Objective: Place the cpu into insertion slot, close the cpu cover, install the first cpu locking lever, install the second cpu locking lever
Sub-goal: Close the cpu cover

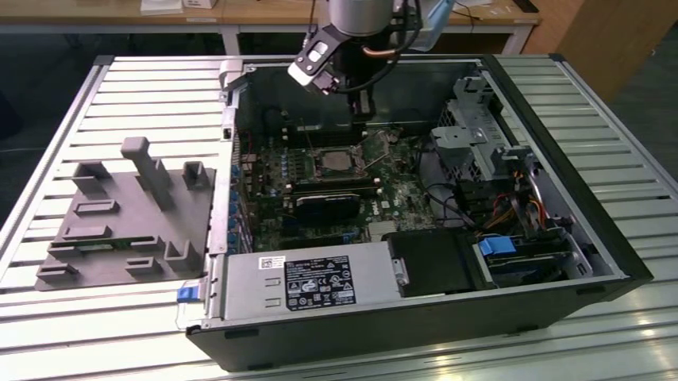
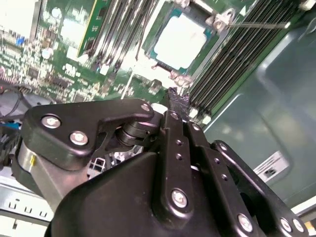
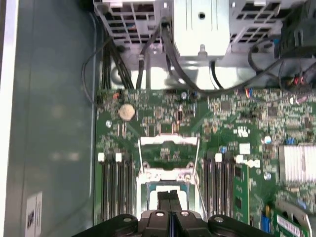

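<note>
Count as I see it from my station: one computer case [image 1: 593,238], one motherboard [image 1: 398,190], one cpu [image 1: 341,161], one power supply [image 1: 307,290], one grey fixture block [image 1: 127,222], one coin cell [image 3: 127,111], one finned heatsink [image 3: 296,168], one gripper [image 1: 364,109] on one arm [image 1: 360,16]

The cpu [image 2: 180,42], a flat square chip with a dull silver-grey top, sits level inside the black-rimmed insertion slot [image 2: 159,58] on the green board. The cpu cover [image 3: 168,141], a thin silver frame, stands swung open beside the slot.
</note>
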Controlling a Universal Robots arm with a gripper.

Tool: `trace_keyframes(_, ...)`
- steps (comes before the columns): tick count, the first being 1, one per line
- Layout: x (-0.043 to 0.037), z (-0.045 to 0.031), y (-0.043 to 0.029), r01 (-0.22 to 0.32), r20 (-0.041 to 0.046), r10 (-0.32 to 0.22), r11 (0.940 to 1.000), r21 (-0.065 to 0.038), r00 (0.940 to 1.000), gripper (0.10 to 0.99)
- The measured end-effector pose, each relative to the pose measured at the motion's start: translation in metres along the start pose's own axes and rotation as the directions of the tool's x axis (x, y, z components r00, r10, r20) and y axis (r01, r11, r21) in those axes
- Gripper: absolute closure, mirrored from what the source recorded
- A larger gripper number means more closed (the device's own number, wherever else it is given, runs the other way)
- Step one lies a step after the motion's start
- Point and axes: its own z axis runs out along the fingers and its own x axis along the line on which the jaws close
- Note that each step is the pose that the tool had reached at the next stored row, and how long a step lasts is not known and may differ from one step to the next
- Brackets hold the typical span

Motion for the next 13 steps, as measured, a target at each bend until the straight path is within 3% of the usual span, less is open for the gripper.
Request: trace_keyframes(13,0.0,0.0036,0.0423,0.0,0.0,0.0,1.0,0.001,1.0,0.98)
